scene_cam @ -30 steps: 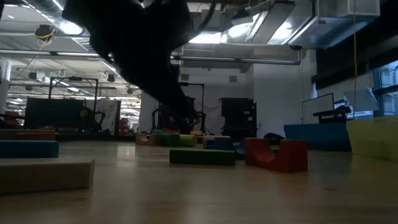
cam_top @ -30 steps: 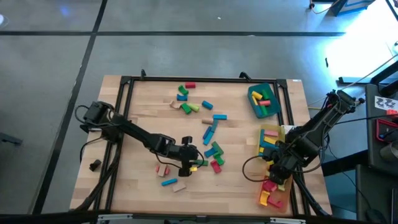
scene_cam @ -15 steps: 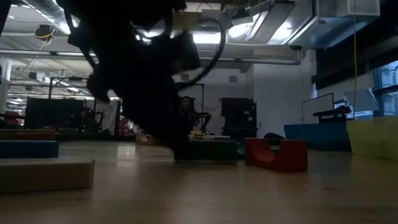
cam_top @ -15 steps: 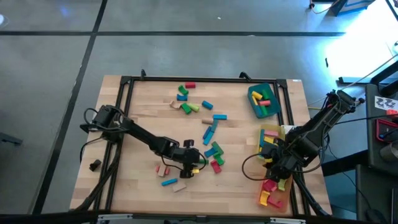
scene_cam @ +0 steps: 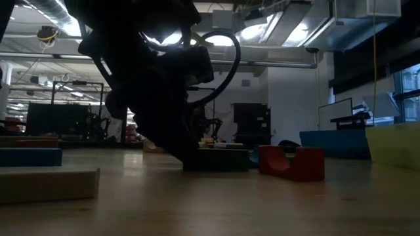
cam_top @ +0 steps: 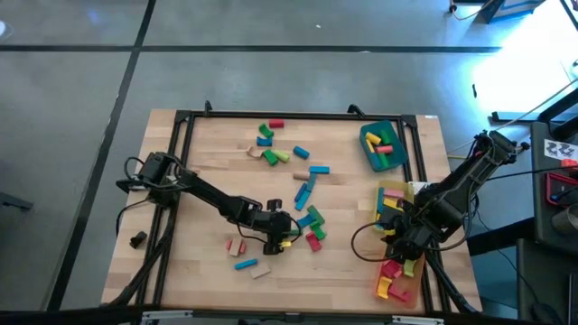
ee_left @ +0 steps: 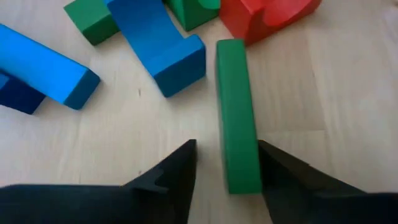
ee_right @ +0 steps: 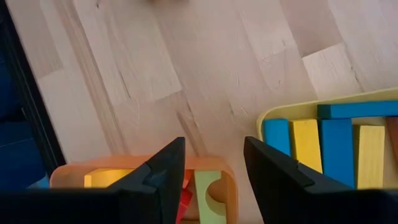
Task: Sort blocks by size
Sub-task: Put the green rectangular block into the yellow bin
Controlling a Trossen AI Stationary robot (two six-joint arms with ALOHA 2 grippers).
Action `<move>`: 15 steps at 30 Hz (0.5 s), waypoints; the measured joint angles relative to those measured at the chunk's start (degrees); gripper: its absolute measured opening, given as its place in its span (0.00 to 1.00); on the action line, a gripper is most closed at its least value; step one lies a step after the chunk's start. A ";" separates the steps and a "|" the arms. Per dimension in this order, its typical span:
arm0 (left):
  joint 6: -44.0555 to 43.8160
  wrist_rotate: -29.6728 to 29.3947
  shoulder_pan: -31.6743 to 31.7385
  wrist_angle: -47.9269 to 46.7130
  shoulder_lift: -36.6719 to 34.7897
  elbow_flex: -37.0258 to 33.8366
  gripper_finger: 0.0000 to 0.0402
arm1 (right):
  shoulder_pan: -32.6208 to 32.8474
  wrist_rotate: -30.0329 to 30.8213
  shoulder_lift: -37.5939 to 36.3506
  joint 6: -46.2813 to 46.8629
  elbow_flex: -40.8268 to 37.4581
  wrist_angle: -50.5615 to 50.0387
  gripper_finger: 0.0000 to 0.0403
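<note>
Squarely, left hand (ee_left: 225,163) straddles smooth green bar (ee_left: 237,112).

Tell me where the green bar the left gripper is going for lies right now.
In the left wrist view the green bar lies flat on the table between the open fingers of the left gripper, just short of a red arch block and beside a blue block.

A grey concrete floor (cam_top: 81,81) with dark seams surrounds the wooden table (cam_top: 208,171). Beyond it lies a dim workshop hall with ceiling lights (scene_cam: 72,29), ducts (scene_cam: 59,10) and a window (scene_cam: 407,85).
</note>
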 joint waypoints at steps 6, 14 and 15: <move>-0.52 -0.40 0.14 0.04 -0.21 0.00 0.11 | 0.00 9.73 0.00 -0.09 -0.02 0.03 0.42; -6.21 0.67 1.80 3.33 -0.52 2.25 0.10 | -0.01 22.49 0.00 -4.06 -0.02 1.78 0.42; -6.20 0.67 2.08 3.37 -0.55 3.12 0.11 | -0.01 23.24 0.00 -5.33 -0.02 2.83 0.42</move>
